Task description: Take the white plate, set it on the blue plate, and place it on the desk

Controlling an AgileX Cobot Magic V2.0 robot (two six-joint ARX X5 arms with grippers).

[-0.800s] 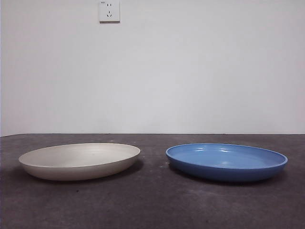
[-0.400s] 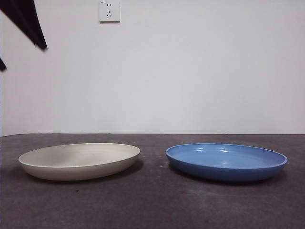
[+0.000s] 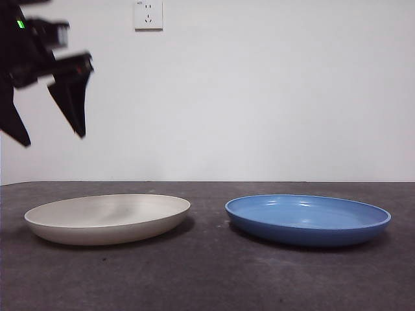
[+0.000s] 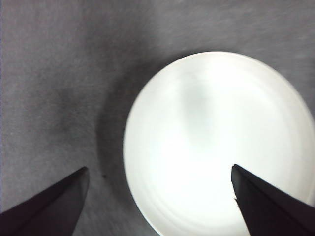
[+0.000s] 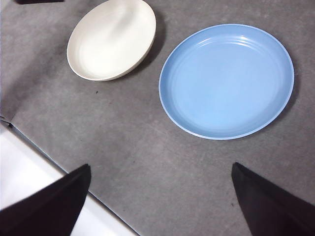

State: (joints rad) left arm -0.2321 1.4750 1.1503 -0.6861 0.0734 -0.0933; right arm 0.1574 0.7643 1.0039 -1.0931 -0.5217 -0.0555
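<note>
i hang my left gripper, wide open and empty, above the white plate to straddle its rim.

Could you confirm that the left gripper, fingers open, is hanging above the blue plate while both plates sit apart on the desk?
Not quite: the left gripper hangs above the white plate, not the blue plate, as the left wrist view shows. The rest holds: its fingers are open, and both plates sit apart on the desk.
</note>
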